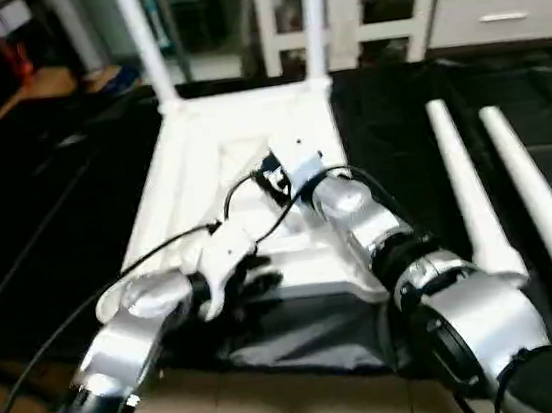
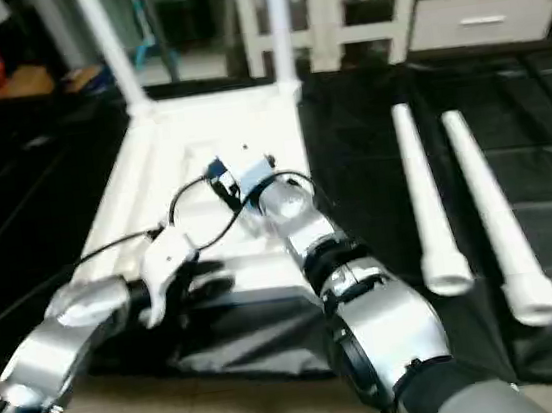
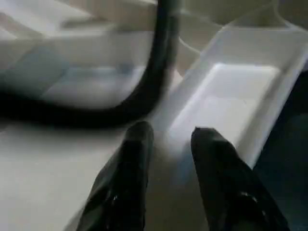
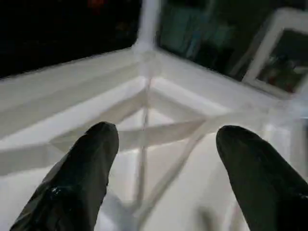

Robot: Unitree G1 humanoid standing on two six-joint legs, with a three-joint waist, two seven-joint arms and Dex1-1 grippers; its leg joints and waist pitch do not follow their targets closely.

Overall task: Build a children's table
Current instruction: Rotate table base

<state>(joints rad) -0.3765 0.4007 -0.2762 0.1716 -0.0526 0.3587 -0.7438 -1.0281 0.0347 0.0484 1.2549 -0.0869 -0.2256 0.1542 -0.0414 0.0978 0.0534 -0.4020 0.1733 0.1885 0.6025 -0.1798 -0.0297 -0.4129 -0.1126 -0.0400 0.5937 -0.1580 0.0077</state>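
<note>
Tabletop (image 1: 193,186) work, starting from our own claws: our right claw (image 4: 166,139) hangs over the ribbed underside with its two black fingers (image 4: 84,163) spread wide and nothing between them. Past those fingers we see the diagonal ribs meeting and a far corner socket with a leg rising from it. In the head views this claw (image 1: 277,171) sits near the middle of the upturned top, its silver forearm running back toward five o'clock.

Our left claw (image 3: 171,137) has its fingers (image 3: 137,144) partly apart, a narrow gap between the tips, holding nothing; white plastic shows through the gap. It hovers over the near edge of the top, close to the rim wall, with a black cable (image 3: 154,72) crossing in front. In the head views it is at about seven o'clock from the right claw (image 1: 249,275).

The tabletop lies upside down on a black sheet (image 1: 397,121). Two legs stand in its far corner sockets, one at eleven o'clock (image 1: 142,42) and one at one o'clock (image 1: 313,16). Two loose legs lie side by side on the sheet at three o'clock, well apart from the top: the nearer (image 1: 471,198) and the outer (image 1: 543,204). A white cabinet (image 1: 494,8) stands behind at twelve to one o'clock.
</note>
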